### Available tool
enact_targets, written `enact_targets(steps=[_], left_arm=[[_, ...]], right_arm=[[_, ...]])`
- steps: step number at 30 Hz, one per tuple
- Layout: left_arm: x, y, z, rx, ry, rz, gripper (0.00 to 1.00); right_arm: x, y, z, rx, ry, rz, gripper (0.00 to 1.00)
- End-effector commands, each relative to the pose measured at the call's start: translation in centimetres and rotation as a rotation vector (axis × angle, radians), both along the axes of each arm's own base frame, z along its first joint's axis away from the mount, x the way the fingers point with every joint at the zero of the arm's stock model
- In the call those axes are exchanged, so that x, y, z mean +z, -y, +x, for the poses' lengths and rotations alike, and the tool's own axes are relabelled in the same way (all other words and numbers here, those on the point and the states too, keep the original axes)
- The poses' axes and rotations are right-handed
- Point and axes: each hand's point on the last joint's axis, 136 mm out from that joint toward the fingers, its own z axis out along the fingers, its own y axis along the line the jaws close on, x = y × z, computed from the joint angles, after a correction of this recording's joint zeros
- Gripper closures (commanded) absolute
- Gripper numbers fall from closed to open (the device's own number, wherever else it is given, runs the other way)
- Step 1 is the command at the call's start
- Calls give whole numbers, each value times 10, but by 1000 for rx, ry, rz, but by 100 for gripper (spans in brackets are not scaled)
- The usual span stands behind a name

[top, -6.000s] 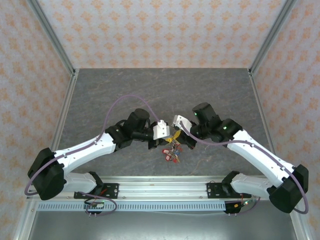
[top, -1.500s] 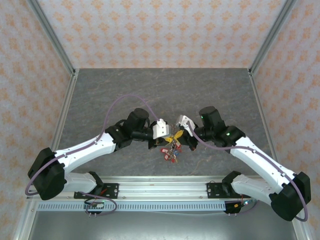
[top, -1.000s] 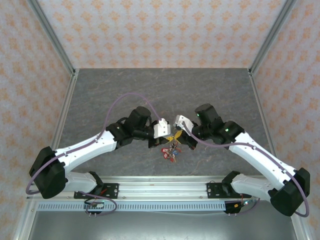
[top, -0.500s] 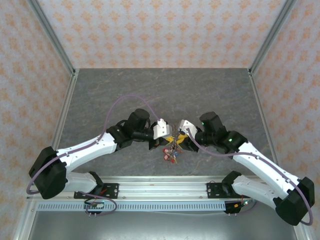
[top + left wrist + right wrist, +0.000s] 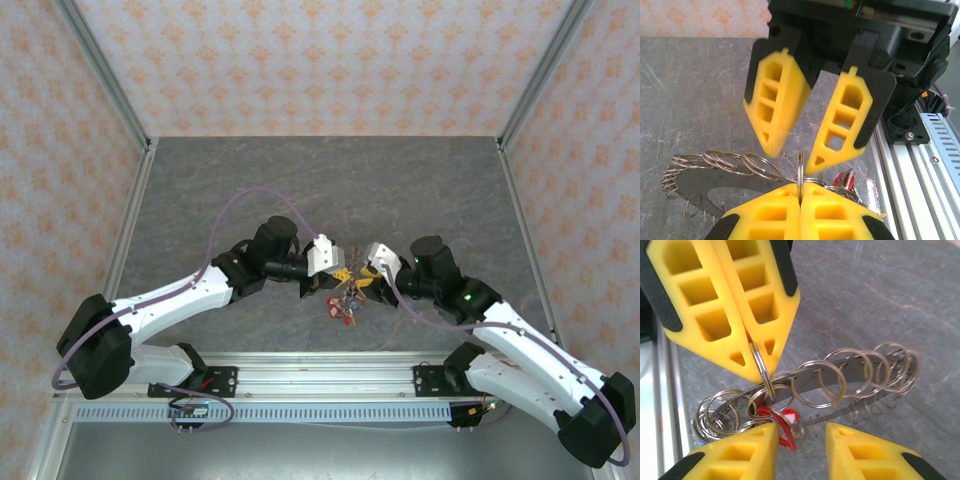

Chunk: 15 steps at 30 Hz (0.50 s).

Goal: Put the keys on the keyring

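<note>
Closest to me, my left gripper [image 5: 800, 191] is clamped tight, its yellow pads pinching one thin split ring on edge between them. That ring belongs to the keyring [image 5: 850, 372], which up close is a flat, curved grey metal band strung along its length with silvery wire rings, large ones spread out toward one end and smaller ones bunched at the other. They overlap too much for a sure count. Where the rings crowd together, a red tag [image 5: 777, 422] hangs under the band, and in the left wrist view a few red tags and silvery tips of the keys [image 5: 844, 179] show just beside my left pads; how many, I cannot tell. My right gripper [image 5: 801, 434] faces the left one from just across the bundle, its two fingers standing apart with nothing between them, the band passing in front of the gap. From above, both grippers meet over the table [image 5: 300, 180] near the middle of its near edge, with the bundle hanging between them. Beyond lies the grey stone-patterned tabletop.
</note>
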Motion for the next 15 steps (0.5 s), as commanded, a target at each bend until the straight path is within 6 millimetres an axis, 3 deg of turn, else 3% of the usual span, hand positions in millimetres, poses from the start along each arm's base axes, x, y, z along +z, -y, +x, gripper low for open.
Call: enact_targets(steps=[1, 9, 15], left_arm=[[27, 3, 2, -12, 55, -83, 100], [30, 2, -1, -20, 55, -86, 100], [30, 2, -5, -42, 52, -80, 100]], right_arm=[[8, 4, 8, -22, 82, -13, 69], [-11, -4, 8, 20, 44, -25, 59], [-8, -13, 8, 52, 48, 24, 57]])
